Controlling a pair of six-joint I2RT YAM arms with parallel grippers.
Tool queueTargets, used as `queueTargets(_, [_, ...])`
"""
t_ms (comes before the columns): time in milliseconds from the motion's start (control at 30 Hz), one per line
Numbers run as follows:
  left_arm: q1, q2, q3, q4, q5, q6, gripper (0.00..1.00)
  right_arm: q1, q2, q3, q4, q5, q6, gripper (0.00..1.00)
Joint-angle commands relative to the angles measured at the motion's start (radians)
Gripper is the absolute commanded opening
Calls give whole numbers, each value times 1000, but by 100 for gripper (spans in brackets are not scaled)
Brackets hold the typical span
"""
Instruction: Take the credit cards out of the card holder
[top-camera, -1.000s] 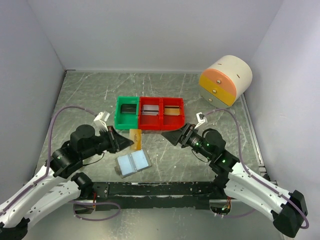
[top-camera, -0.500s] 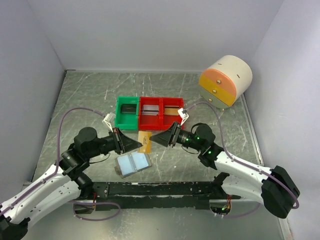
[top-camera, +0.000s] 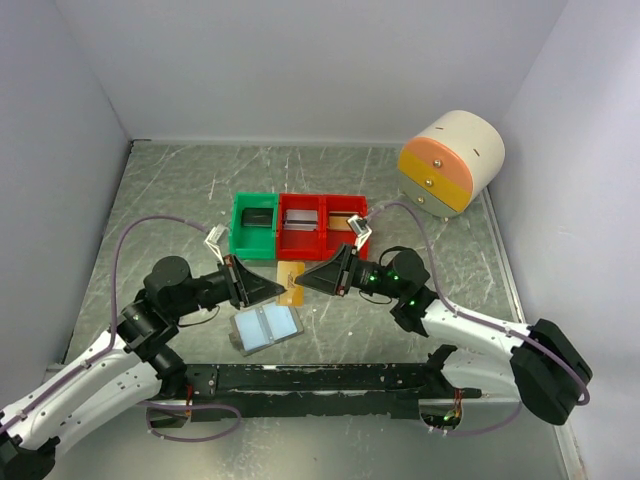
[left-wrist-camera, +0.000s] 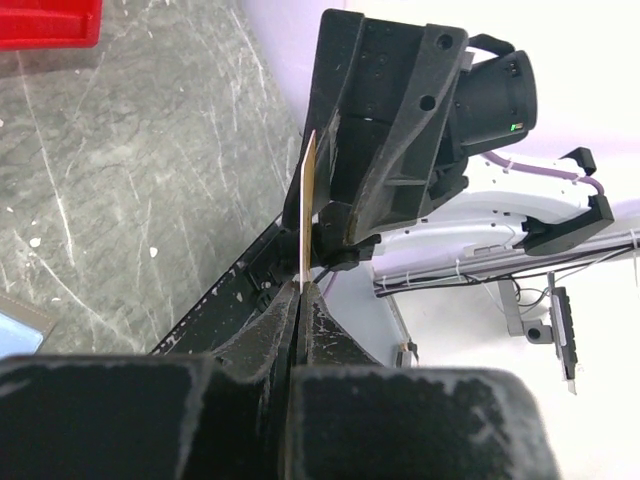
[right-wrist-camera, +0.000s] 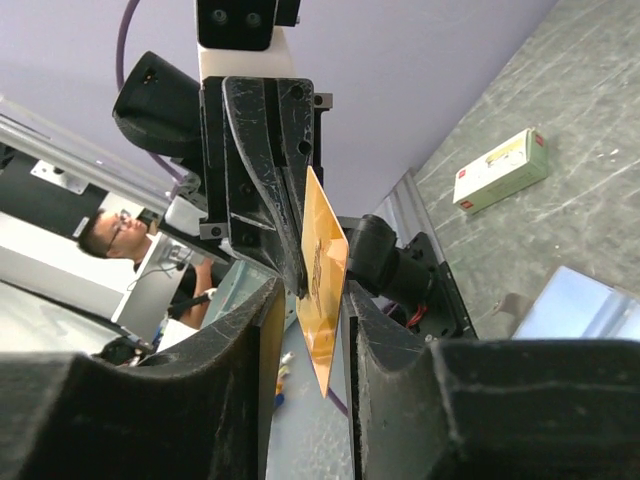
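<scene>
The credit card (right-wrist-camera: 322, 290) looks thin, orange-tan (rectangular).

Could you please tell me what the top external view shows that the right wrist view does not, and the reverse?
Only the top external view shows the green plastic bin, the two red plastic bins and the round cream-and-orange drawer unit. Only the right wrist view shows the small white-and-red box and a person with glasses in the background. Both show the thin orange-tan credit card pinched by the left gripper, with the right gripper around it, and the flat grey card holder with pale blue pockets lying open on the marbled grey table.
</scene>
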Motion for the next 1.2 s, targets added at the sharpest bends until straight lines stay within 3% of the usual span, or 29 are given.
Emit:
queueTargets(0, [-1,-15,6,64,30,-9,7,15,38,-2,140,-59,51,28])
queueTargets(233, [-2,-33,11,46,11,-6,7,37,75,3,147,-76,35,22])
queueTargets(767, [-2,-21,4,70,42,-8,7,37,112,-30,290,-43,123,19])
queueTargets(1033, [-1,-24,-7,86,53,-18,7,36,133,-24,325,-52,146,10])
queueTargets(1167, [-1,-22,-8,93,59,-20,7,37,144,-29,364,-48,168,9])
